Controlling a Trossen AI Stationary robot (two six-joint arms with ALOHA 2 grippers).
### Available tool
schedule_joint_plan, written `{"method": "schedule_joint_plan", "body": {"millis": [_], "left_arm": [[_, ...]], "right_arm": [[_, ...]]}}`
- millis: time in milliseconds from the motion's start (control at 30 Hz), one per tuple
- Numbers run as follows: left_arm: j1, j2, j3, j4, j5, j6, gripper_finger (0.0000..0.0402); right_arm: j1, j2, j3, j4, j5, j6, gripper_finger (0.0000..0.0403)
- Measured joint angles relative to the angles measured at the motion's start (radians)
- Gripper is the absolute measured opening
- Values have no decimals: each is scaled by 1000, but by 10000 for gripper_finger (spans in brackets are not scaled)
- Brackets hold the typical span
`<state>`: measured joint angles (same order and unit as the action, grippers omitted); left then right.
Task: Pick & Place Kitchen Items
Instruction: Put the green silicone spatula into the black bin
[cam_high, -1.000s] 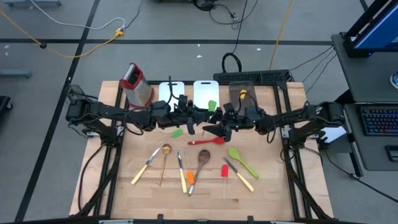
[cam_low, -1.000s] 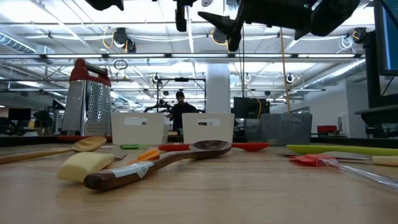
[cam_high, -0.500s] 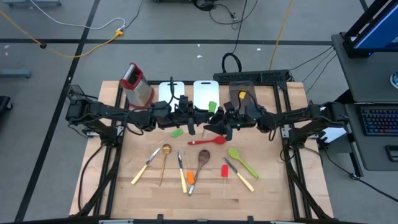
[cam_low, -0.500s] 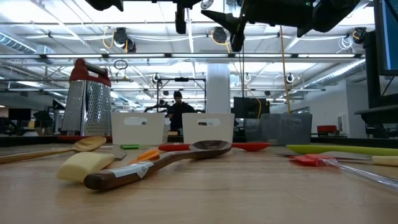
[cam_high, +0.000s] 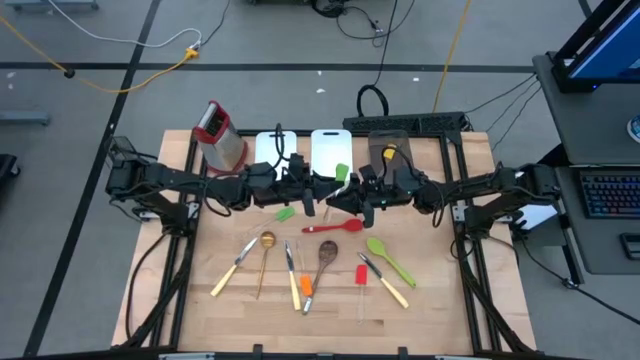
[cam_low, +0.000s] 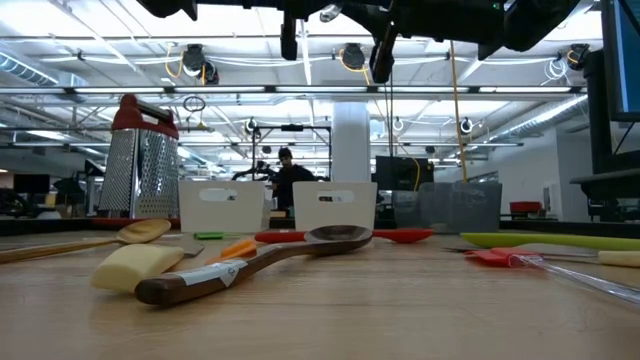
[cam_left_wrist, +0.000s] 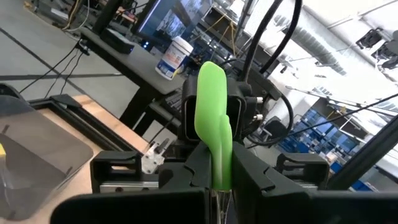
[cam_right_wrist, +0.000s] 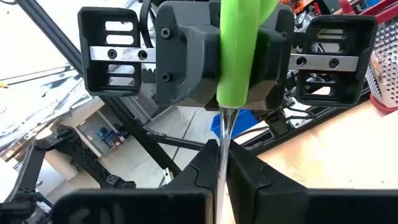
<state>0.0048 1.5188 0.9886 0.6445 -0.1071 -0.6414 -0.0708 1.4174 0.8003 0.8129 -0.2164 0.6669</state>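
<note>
Right gripper (cam_high: 336, 203) has snapped shut since a second ago, now pinching the clear handle of the green spatula (cam_high: 341, 172). Left gripper (cam_high: 306, 196) stays clamped on the same spatula from the other side, mid-air above the table (cam_high: 450, 320). Left to right: grater (cam_high: 219, 133) at the back corner, two white trays (cam_high: 278, 146), grey tray (cam_high: 388, 143). Below the arms: small green piece (cam_high: 285, 213), red spoon (cam_high: 335, 227), gold spoon (cam_high: 265, 258), wooden spoon (cam_high: 324, 261), red spatula (cam_high: 361, 277), green spoon (cam_high: 390, 258). Tray labels unreadable.
</note>
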Motion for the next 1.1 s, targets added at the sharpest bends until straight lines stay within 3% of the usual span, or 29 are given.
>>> {"method": "schedule_joint_plan", "body": {"millis": [267, 567, 900, 1100], "left_arm": [[0, 0, 0, -17, 22, -4, 27], [4, 0, 0, -24, 54, -17, 101], [21, -2, 0, -69, 76, -18, 215], [60, -64, -1, -219, 209, -18, 259]], "right_arm": [[0, 1, 0, -3, -3, 9, 7], [-2, 0, 0, -3, 6, 14, 5], [-29, 0, 0, -51, 8, 28, 5], [-63, -6, 0, -80, 2, 27, 5]]}}
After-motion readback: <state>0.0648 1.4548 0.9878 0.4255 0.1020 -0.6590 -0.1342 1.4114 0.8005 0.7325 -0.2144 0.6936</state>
